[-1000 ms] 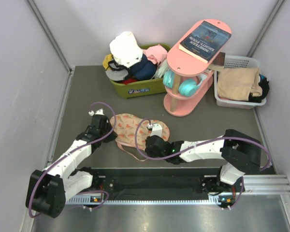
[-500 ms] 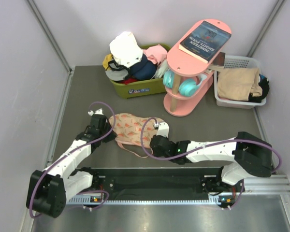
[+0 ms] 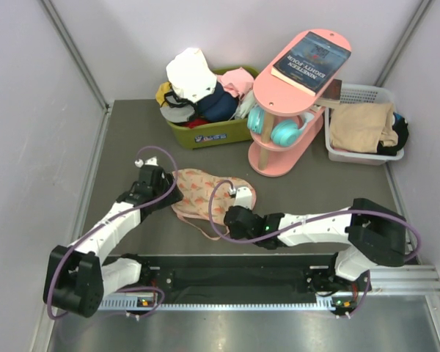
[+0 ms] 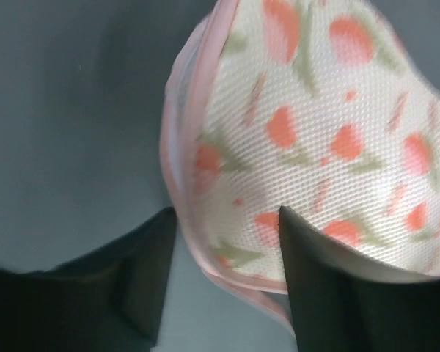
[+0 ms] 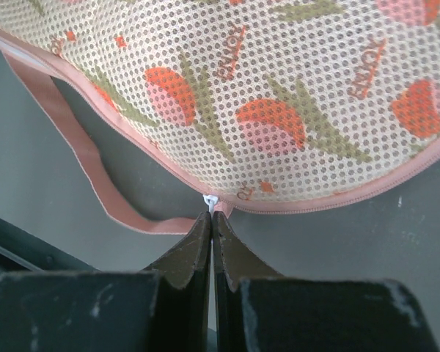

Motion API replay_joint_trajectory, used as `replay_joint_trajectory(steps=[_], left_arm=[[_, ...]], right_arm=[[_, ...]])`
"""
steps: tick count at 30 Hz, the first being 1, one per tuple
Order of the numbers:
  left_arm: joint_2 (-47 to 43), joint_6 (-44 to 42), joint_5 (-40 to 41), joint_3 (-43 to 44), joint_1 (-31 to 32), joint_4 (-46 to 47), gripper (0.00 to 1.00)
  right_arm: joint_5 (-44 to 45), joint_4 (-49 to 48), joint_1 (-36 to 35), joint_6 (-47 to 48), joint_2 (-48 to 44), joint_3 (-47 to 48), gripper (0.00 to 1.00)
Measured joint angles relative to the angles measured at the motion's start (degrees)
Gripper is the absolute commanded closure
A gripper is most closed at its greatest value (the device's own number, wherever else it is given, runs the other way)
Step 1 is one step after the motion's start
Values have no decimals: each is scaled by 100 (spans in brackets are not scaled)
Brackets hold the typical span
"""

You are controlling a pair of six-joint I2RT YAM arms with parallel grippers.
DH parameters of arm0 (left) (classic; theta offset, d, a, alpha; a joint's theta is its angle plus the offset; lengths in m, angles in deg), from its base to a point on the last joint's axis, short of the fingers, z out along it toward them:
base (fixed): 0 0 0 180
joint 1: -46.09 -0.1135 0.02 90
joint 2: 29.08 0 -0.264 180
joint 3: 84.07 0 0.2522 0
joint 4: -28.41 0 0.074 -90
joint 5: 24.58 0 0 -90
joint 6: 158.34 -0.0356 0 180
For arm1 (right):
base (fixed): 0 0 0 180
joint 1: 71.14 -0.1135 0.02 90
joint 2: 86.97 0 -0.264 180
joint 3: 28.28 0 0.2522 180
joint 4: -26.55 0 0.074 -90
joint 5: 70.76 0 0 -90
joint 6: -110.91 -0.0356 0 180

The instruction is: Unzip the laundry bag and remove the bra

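The laundry bag [image 3: 204,192] lies flat on the grey table, peach mesh with orange-red prints and pink trim. My left gripper [image 3: 165,193] is at its left end, open; in the left wrist view the bag's [image 4: 315,125] pink-trimmed edge sits loose between the spread fingers of that gripper [image 4: 226,220]. My right gripper [image 3: 228,213] is at the bag's near edge. There it [image 5: 211,217] is shut on the small white zip pull [image 5: 210,199] at the bag's [image 5: 279,81] trim, beside the thin pink loop [image 5: 77,158]. The bra is hidden.
A green bin [image 3: 213,134] heaped with clothes stands at the back. To its right is a pink shelf stand [image 3: 297,110] with a book on top and teal headphones [image 3: 279,130]. A white basket [image 3: 352,155] with tan cloth sits far right.
My left gripper has opened and let go of the bag's left edge. The right gripper stays shut on the zip pull and has shifted slightly.
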Motion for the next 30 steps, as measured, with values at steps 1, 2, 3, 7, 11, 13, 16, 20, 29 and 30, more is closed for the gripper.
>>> replay_joint_trajectory(steps=[1,2,3,7,11,13,16,20,29,30], left_arm=[[2,-4,22,39,-15,4,18],[-15,2,33,72,-28,-2,16],[-52,20,44,79,-37,0,15],[-452,133,44,-55,-55,-96,11],[-1145,382,-160,-455,-55,-273,11],[-1408,529,-310,-658,-52,-339,11],[-1703,785,-549,-973,-52,-343,11],[-1749,1084,-850,-1217,-52,-245,17],[-1325,1493,-1375,-1471,7,527,44],[-1303,1541,-1410,-1502,13,597,47]], right_arm=[[-26,-9,-11,4,55,37,100],[-39,-22,-26,17,116,76,100],[-68,-22,-39,26,168,114,100],[-201,-87,-111,83,457,356,100],[-391,-271,-205,151,748,640,100],[-481,-358,-254,190,881,796,100],[-614,-505,-299,240,1058,1005,100],[-752,-649,-337,293,1202,1167,100],[-898,-839,-374,334,1349,1346,100],[-903,-850,-374,339,1349,1346,100]])
